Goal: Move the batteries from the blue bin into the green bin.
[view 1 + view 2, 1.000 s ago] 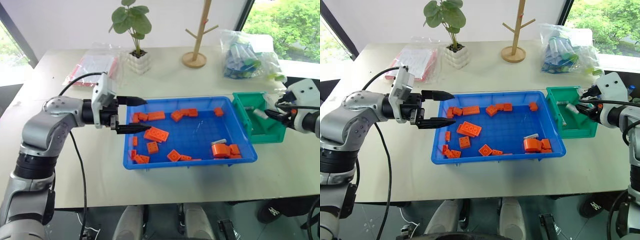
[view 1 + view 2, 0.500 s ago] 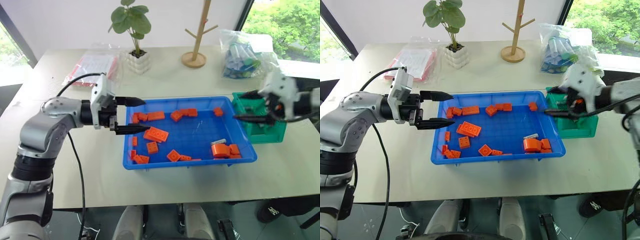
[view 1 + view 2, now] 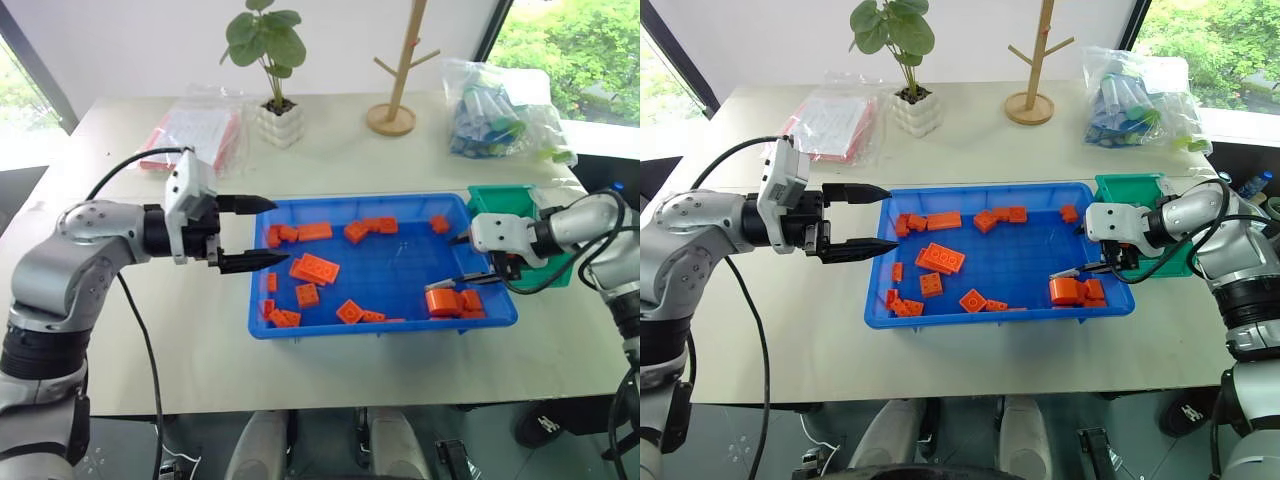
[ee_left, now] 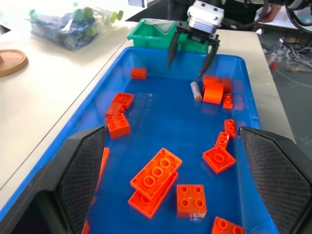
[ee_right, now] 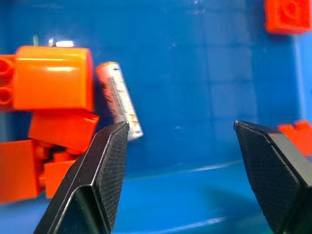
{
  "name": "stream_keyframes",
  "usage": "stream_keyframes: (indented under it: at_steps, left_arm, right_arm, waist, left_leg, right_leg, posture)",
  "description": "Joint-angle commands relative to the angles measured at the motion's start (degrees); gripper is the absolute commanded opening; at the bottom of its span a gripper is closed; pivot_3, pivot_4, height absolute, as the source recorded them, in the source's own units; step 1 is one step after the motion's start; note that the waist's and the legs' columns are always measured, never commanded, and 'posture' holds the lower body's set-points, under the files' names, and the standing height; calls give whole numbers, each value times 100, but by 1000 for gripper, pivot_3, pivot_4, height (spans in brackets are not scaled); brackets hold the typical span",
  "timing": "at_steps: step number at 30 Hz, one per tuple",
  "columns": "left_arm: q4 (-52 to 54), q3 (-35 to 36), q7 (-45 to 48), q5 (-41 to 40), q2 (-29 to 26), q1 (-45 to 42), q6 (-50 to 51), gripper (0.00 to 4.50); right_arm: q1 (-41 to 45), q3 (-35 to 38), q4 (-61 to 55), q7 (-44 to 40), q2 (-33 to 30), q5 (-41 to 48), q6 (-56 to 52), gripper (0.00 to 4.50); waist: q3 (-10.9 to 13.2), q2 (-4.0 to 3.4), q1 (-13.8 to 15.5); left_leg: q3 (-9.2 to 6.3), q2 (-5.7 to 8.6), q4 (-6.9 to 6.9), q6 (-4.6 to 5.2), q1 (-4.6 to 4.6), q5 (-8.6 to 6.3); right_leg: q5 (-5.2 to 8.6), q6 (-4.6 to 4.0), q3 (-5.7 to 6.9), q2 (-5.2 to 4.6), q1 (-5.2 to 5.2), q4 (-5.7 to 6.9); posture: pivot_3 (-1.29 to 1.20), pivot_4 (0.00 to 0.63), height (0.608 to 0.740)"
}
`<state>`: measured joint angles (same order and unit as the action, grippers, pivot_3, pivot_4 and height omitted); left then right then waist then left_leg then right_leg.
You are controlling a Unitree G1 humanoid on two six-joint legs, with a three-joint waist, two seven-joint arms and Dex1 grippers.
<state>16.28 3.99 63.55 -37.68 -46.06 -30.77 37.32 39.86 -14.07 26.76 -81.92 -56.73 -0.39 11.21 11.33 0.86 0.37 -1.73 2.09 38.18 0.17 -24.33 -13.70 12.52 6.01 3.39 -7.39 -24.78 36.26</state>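
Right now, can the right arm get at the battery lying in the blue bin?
Probably yes. The right end effector hangs open just above the battery, nothing between them. The big orange block crowds one side of it, so one finger has little room there.

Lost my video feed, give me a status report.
Both grippers open: right gripper over the blue bin, above one battery. Left gripper empty. Battery lies against orange bricks.

No legible txt anywhere.
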Motion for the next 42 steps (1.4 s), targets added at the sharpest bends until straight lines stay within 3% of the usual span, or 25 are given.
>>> stream_keyframes:
  at_steps: [1,40,42]
  left_arm:
    - [173,226,-49,-114,-94,5,11,4500]
    - [-153,90,-95,58,119,-236,-310,4500]
    - [-165,93,-93,65,118,-247,-314,4500]
  right_arm:
    - [171,48,247,-203,4,-46,263,3527]
    - [266,-150,244,-159,673,-530,451,3527]
    - [310,-159,279,-113,774,-558,247,2995]
  waist:
    - [0,0,6]
    - [-6,13,-26]
    - [-7,15,-61]
  left_leg:
    - [0,0,1,0,1,0]
    - [0,-1,0,-1,34,0]
    - [0,-2,0,-1,35,0]
  right_leg:
    - [0,0,0,0,1,0]
    - [0,-1,-3,1,28,0]
    - [0,-1,-3,2,29,0]
  posture:
    - [0,150,692]
    - [0,150,692]
    - [0,150,692]
